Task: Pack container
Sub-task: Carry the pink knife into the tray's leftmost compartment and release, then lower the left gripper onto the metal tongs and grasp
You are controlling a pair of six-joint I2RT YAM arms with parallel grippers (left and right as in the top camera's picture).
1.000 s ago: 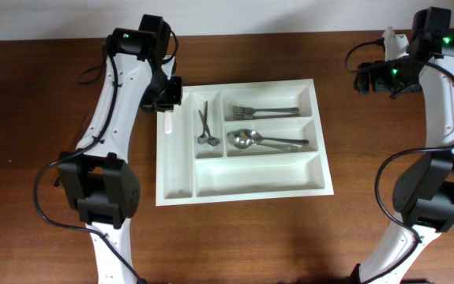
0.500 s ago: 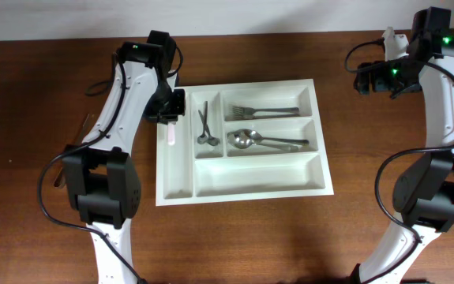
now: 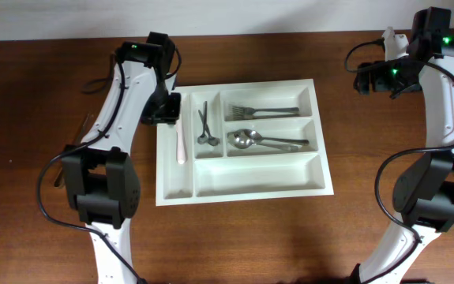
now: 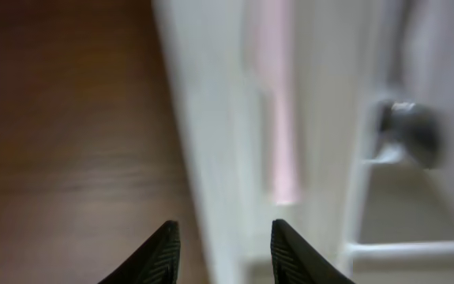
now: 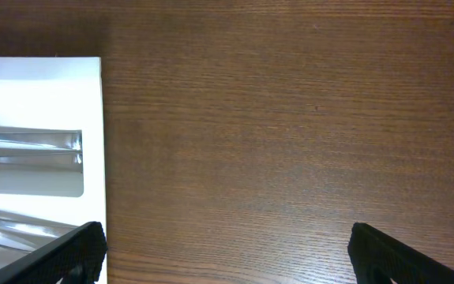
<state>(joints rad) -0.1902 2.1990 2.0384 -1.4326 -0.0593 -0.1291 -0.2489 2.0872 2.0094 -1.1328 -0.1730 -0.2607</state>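
A white cutlery tray (image 3: 321,181) lies mid-table. A pale pink utensil (image 3: 181,143) lies in its long left compartment and shows blurred in the left wrist view (image 4: 277,118). My left gripper (image 3: 166,111) hovers over the tray's far left rim (image 4: 211,158), open and empty (image 4: 223,254). Small spoons (image 3: 204,126), forks (image 3: 263,110) and large spoons (image 3: 263,141) lie in other compartments. My right gripper (image 3: 366,80) is open wide and empty above bare table (image 5: 227,254), right of the tray's corner (image 5: 45,95).
Thin brown sticks (image 3: 80,132) lie on the table left of my left arm. The tray's long front compartment (image 3: 258,175) holds nothing. A wall runs along the table's far edge.
My left gripper carried the pink utensil to the tray's left compartment and let go of it. The utensil now lies in that compartment. The right arm has not moved.
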